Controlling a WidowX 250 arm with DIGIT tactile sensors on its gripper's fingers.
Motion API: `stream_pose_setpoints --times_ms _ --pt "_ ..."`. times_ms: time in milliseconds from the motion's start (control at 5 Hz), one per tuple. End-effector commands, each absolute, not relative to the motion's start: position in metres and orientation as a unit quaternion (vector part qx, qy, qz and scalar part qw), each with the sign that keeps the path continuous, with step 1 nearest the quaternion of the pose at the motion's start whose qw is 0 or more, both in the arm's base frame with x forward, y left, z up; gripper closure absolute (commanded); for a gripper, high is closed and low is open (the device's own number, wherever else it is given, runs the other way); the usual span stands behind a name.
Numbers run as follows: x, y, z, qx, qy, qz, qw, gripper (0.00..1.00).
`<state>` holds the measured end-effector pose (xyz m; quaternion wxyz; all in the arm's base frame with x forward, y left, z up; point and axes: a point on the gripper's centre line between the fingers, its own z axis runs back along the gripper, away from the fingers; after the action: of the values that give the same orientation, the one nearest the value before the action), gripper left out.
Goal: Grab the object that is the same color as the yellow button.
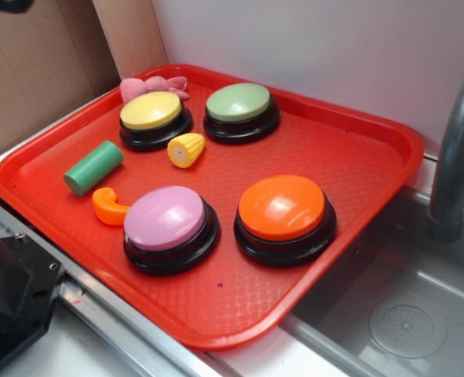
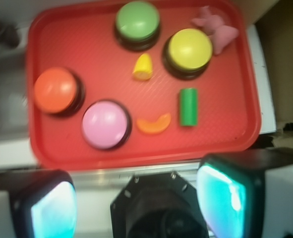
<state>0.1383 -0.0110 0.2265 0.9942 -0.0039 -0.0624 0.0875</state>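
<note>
Four buttons [image 1: 164, 218], four small toys [image 1: 186, 149], one tray [image 1: 357, 157].

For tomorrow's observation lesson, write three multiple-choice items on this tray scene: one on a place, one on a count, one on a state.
1. Where does the yellow corn piece lie?
A. in the sink
B. between the yellow button and green button
C. on the pink button

2. How many push buttons sit on the red tray?
A. two
B. four
C. six

3. How does the gripper stand?
A. open, holding nothing
B. shut on the corn
C. pressing a button

Answers: B, the corn rests between them; B, yellow, green, pink, orange; A, fingers apart off the tray.
</note>
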Motion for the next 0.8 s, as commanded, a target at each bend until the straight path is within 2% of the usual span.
stream_pose_setpoints --times_ms 0,200,600 --pt "0.186 0.01 0.198 0.019 -0.103 0.205 0.973 0.0" --pt "0.213 0.026 0.155 0.02 -0.102 0.261 0.96 0.0" --pt "0.243 0.031 0.095 0.016 -0.101 0.272 0.957 0.0"
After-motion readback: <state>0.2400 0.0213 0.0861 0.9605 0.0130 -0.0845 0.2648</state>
